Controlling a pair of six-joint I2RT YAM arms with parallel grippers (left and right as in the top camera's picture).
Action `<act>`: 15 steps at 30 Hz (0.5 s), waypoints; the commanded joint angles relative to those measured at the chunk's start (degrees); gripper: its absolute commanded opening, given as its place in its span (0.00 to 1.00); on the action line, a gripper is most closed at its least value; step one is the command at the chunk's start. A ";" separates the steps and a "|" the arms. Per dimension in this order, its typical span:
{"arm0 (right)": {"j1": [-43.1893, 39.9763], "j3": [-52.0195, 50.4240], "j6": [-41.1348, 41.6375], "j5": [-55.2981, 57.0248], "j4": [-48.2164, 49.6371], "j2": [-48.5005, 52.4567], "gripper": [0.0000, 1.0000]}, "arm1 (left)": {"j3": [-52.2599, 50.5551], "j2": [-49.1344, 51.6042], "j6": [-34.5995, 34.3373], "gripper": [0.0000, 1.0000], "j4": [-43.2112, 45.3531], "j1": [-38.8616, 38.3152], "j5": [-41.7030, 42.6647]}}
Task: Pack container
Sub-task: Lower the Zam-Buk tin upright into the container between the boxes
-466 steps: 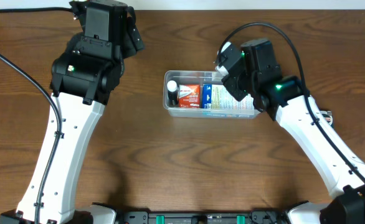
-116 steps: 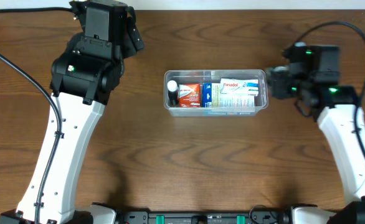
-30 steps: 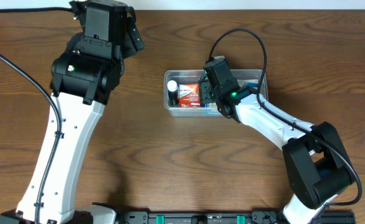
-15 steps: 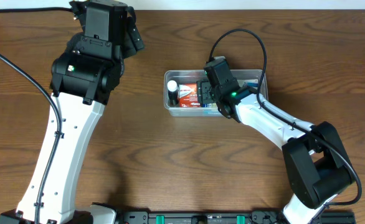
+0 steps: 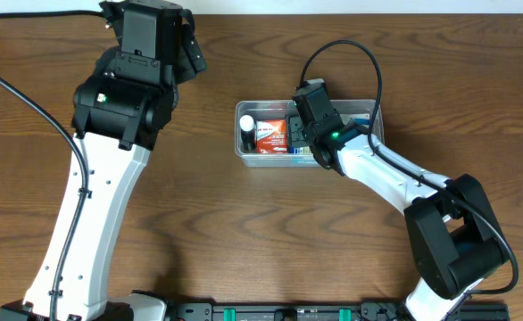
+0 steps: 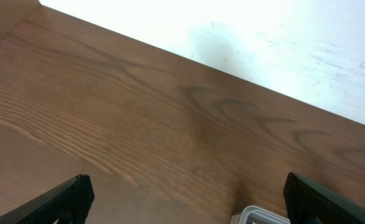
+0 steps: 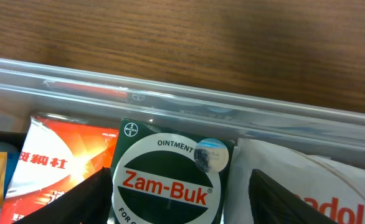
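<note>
The clear plastic container (image 5: 374,104) sits at mid-table, its far wall crossing the right wrist view (image 7: 189,102). My right gripper (image 5: 297,127) hangs low inside it, open, fingers either side of a green Zam-Buk box (image 7: 170,177) lying in the tub. The left finger is at the box's edge; a gap shows by the right finger (image 7: 276,199). A red box (image 7: 61,155) lies to its left and a white Panadol pack (image 7: 307,186) to its right. My left gripper (image 6: 182,199) is open and empty over bare wood, with the container's corner (image 6: 260,216) just in view.
A white-capped bottle (image 5: 246,125) stands at the container's left end beside the red box (image 5: 269,136). The left arm (image 5: 119,98) rises over the table's left side. A pale wall (image 6: 263,37) borders the far table edge.
About four seconds ago my right arm was out to the right of the container; now it reaches into the middle with the green box beneath it. It has held still over the last second.
</note>
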 commanded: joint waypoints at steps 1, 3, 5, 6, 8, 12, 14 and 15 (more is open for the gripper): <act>0.63 0.44 -1.11 0.31 0.09 -2.38 0.65 | 0.42 -0.15 0.79 0.98 0.00 0.24 -0.94; 1.11 0.44 -1.09 -0.15 0.13 -2.58 0.64 | 0.42 -0.15 0.81 0.98 0.00 0.24 -0.94; 1.57 0.44 -1.05 0.72 0.35 -2.58 0.59 | 0.42 -0.15 0.79 0.98 0.00 0.24 -0.94; 1.79 0.44 -0.92 1.64 0.72 -2.58 0.50 | 0.42 -0.15 0.81 0.98 0.00 0.24 -0.94; 2.27 0.44 -0.61 1.77 1.20 -2.58 0.31 | 0.42 -0.15 0.81 0.98 0.00 0.24 -0.94; 3.23 0.44 4.87 -0.13 1.79 -2.58 0.01 | 0.42 -0.15 0.79 0.98 0.00 0.24 -0.94; 3.32 0.44 7.52 -1.60 1.79 -2.56 0.01 | 0.42 -0.15 0.81 0.98 0.00 0.24 -0.94; 3.34 0.44 8.68 -1.77 1.77 -2.56 0.01 | 0.42 -0.15 0.81 0.98 0.00 0.24 -0.94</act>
